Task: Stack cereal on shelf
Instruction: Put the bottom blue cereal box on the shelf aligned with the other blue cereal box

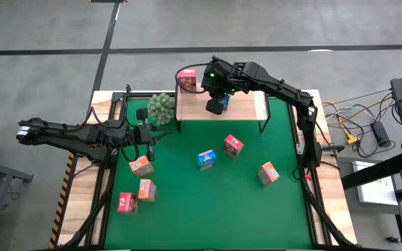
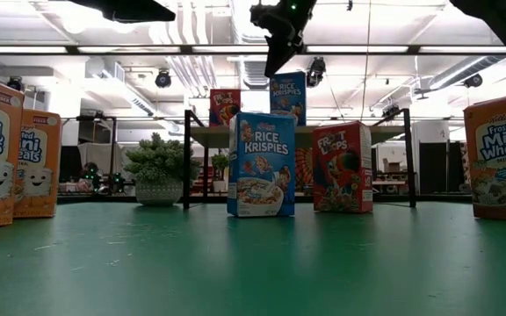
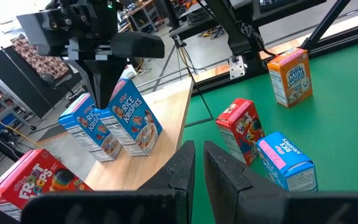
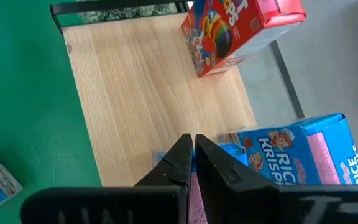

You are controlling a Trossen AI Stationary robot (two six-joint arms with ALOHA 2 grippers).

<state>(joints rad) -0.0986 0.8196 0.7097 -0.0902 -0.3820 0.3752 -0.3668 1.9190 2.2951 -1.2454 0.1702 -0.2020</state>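
Observation:
The shelf (image 1: pixel 246 106) stands at the mat's far edge. On it are a red cereal box (image 1: pixel 187 78) and two blue boxes (image 3: pixel 92 127) (image 3: pixel 137 121), upright side by side. My right gripper (image 3: pixel 106 99) is shut, pointing steeply down right over the tops of the blue boxes. My left gripper (image 1: pixel 158 137) is shut and holds nothing; it hovers level over the mat's left side, near the plant ball (image 1: pixel 161 108). Several more cereal boxes stand on the mat: blue (image 1: pixel 206 159), red (image 1: pixel 233 146), orange (image 1: pixel 269 173). My right gripper's shut fingertips (image 4: pixel 185 155) come from above, slanting down, to the top of the blue box (image 4: pixel 166 157) next to the other blue one (image 4: pixel 303 149). I cannot tell whether they touch it. Both boxes stand upright on the shelf board.
Two orange boxes (image 1: pixel 142 165) (image 1: pixel 146 189) and a red one (image 1: pixel 125 202) stand on the mat's left near side. The shelf's right half (image 4: pixel 142 81) is bare wood. The near middle of the green mat (image 1: pixel 215 216) has free room. Cables lie beyond the table's right edge.

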